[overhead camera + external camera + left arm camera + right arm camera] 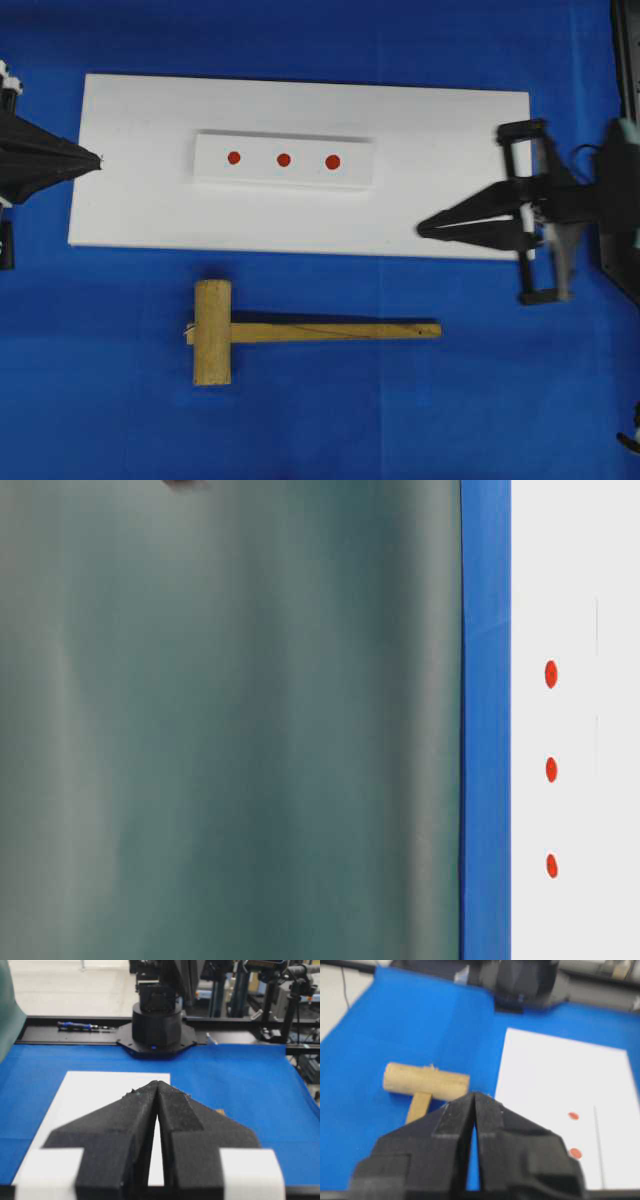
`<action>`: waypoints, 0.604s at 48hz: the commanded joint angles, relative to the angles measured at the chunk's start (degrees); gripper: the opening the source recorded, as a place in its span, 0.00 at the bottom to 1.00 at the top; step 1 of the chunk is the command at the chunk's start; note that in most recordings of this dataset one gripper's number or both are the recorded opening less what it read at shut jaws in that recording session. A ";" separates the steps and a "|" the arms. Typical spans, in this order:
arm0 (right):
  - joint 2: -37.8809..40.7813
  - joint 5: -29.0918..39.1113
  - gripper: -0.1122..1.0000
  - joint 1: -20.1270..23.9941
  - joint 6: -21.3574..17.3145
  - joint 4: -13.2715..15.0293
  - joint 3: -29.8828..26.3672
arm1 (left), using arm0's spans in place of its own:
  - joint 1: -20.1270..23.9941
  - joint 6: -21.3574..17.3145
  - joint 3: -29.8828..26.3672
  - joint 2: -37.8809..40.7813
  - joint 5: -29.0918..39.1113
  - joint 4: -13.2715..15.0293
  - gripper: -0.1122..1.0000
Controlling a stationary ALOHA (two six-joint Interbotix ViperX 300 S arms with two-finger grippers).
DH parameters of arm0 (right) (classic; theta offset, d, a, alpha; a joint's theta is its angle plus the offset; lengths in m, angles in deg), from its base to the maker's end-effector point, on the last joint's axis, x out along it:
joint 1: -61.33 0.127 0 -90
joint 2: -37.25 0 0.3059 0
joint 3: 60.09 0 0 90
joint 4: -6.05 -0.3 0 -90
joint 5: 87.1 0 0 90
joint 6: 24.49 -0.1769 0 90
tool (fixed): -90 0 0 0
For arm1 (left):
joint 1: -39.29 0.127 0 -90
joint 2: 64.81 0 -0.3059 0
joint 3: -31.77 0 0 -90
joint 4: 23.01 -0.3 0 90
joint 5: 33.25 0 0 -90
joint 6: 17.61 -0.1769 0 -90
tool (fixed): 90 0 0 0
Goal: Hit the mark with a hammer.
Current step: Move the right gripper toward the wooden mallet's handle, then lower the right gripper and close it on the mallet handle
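Blue cloth (320,420) covers the table; white board (140,200) lies on it, with a raised white block (285,160) carrying three red marks (283,159) in a row. Right gripper (422,229) reaches level over the board's right end, tips pressed together, nothing between them; its arm runs off the frame edge. Left gripper (98,158) sits at the board's left edge, fingers likewise pressed together and empty, most of its body cut off. Hammer (250,332) lies flat on the cloth, off the board, ahead and to one side of the right gripper's tips, handle end nearest them, head farthest. Table-level view mostly blocked by a blurred grey-green surface. Right wrist view is blurred, handle largely hidden behind the fingers.
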 commanded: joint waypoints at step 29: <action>33.93 -5.19 0.92 4.48 -6.86 -4.83 -16.79 | -0.09 0.18 -0.09 -0.09 -0.26 0.18 0.10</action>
